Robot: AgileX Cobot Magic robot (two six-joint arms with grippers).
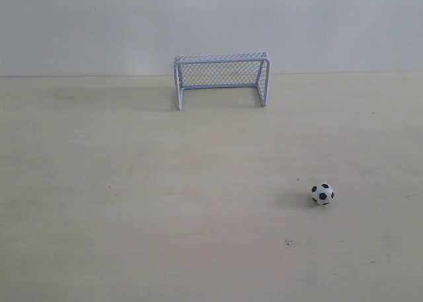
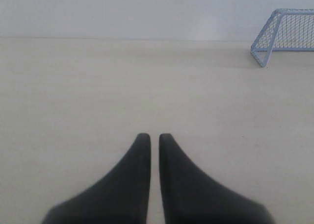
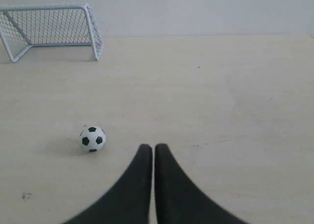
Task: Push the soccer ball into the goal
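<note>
The soccer ball [image 1: 322, 193] is a tiny white ball with black patches, resting on the pale table to the front right. The pale blue-grey goal [image 1: 221, 77] stands upright at the back centre, its mouth facing the front. Neither gripper shows in the exterior view. In the right wrist view my right gripper [image 3: 153, 147] is shut with nothing in it; the soccer ball [image 3: 92, 138] lies a short way to one side of its tips, apart from them, and the goal [image 3: 54, 30] stands far beyond. My left gripper [image 2: 150, 136] is shut and empty, with the goal [image 2: 284, 34] far off.
A pale wooden table [image 1: 165, 203] ends at a plain white wall [image 1: 211, 18] just behind the goal. A small dark speck [image 1: 288, 242] marks the table in front of the ball.
</note>
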